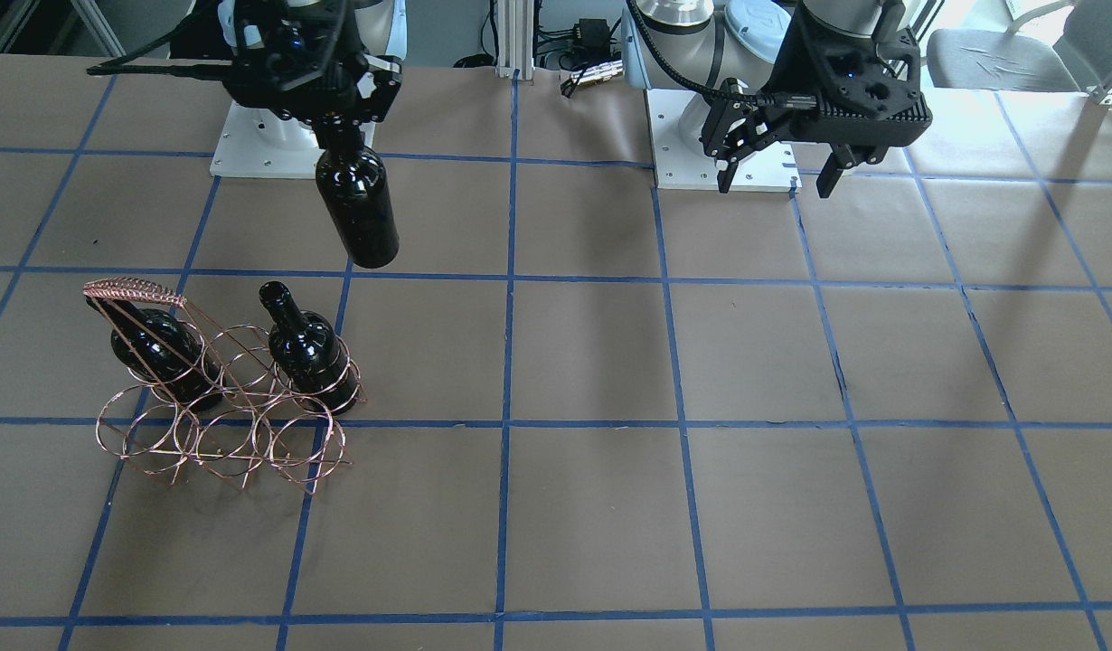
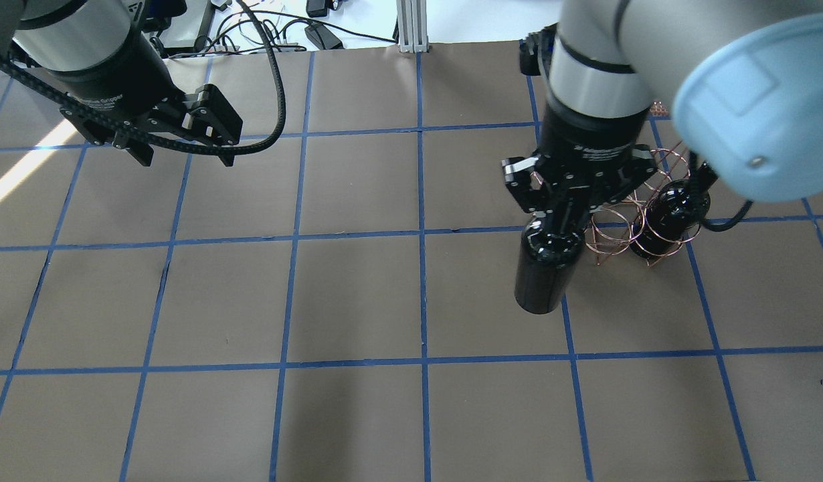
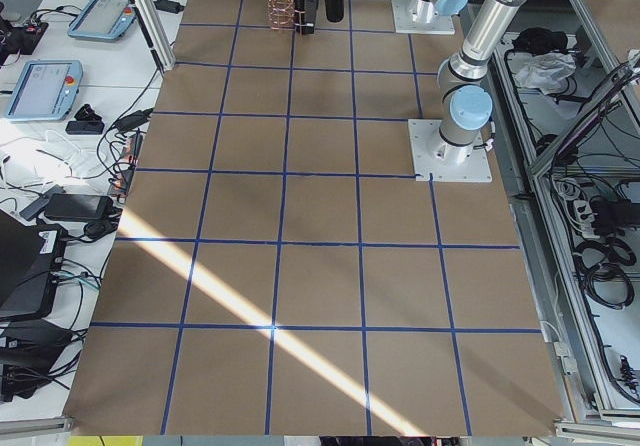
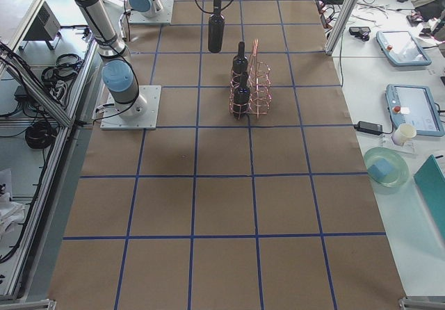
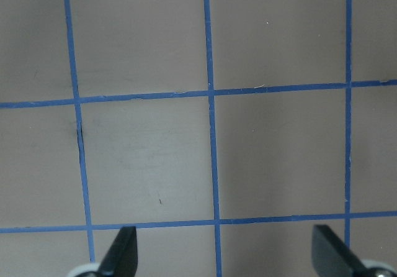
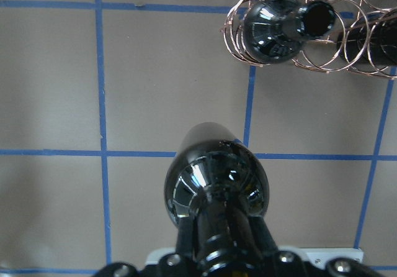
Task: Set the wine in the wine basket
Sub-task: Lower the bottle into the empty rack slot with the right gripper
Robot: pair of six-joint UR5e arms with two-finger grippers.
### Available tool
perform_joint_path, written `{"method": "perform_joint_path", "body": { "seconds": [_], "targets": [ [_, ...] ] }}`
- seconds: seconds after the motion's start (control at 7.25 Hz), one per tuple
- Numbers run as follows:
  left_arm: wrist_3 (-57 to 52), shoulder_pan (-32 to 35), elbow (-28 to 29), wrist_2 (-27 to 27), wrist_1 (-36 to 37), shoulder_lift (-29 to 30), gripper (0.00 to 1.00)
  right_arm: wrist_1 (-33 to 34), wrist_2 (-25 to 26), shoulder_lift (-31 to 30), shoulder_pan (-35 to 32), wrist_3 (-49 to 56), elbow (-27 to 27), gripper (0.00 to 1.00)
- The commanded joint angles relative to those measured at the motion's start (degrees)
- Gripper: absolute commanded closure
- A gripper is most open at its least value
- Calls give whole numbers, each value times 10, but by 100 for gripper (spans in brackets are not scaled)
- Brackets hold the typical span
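Two bottles (image 1: 312,354) in wine basket (image 1: 133,290)

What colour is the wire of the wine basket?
Copper, a pinkish metallic tone. The wine basket shows best in the exterior front-facing view.

Glossy near-black glass wine (image 1: 358,208); thin coppery wire wine basket (image 1: 226,425).
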State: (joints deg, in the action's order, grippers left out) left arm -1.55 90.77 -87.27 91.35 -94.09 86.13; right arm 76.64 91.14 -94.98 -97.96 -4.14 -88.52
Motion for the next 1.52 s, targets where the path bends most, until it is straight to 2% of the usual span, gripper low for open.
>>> {"method": "perform_joint_path", "body": {
  "seconds": [0.0, 0.28, 0.55, 0.69, 1.38],
  "targets": [
    [0, 0, 0, 1, 0, 1, 0, 27, -3, -8, 132, 131, -2, 100],
    [-1, -5, 1, 1, 0, 0, 0, 106, -2, 31, 138, 132, -8, 100],
    [-1, -7, 0, -1, 0, 0, 0, 150, -1, 50, 140, 132, -7, 100],
    [-1, -7, 1, 1, 0, -1, 0, 160, 17, 63, 140, 133, -7, 100],
    [-1, -6, 0, 1, 0, -2, 0, 159, 18, 80, 142, 156, -10, 100]
  ]
}}
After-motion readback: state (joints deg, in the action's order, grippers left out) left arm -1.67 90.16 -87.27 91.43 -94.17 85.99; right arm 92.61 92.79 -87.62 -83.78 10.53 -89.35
